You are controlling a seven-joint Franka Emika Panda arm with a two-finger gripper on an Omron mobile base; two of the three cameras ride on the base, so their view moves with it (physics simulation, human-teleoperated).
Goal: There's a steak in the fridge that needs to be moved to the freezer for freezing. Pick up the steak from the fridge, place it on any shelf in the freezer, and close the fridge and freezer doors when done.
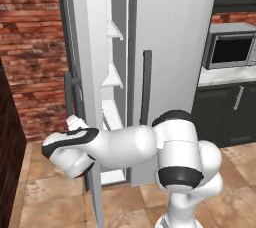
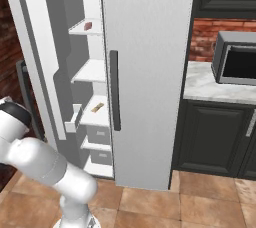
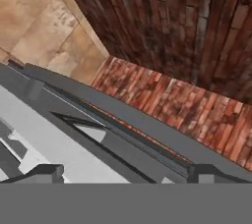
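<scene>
The steak (image 2: 88, 25), a small pink-red slab, lies on the top narrow shelf of the freezer (image 2: 92, 72). The freezer door (image 1: 90, 47) (image 2: 35, 47) stands swung open to the left. The wider fridge door (image 1: 170, 37) (image 2: 150, 47) is shut, its dark bar handle (image 2: 115, 89) facing me. My arm reaches low to the left. The gripper (image 1: 74, 121) sits at the outer side of the freezer door, by its dark handle (image 1: 67, 94). In the hand view the gripper (image 3: 127, 173) is open with nothing between its fingertips (image 3: 47, 171), and the grey door and its bar (image 3: 147, 127) lie just ahead.
A flat tan item (image 2: 97, 107) lies on a lower freezer shelf above white drawers (image 2: 100, 134). To the right are a microwave (image 2: 237, 64) on a marble counter (image 2: 210, 87) and dark cabinets (image 2: 215, 137). A brick wall (image 1: 30, 47) stands behind the open door.
</scene>
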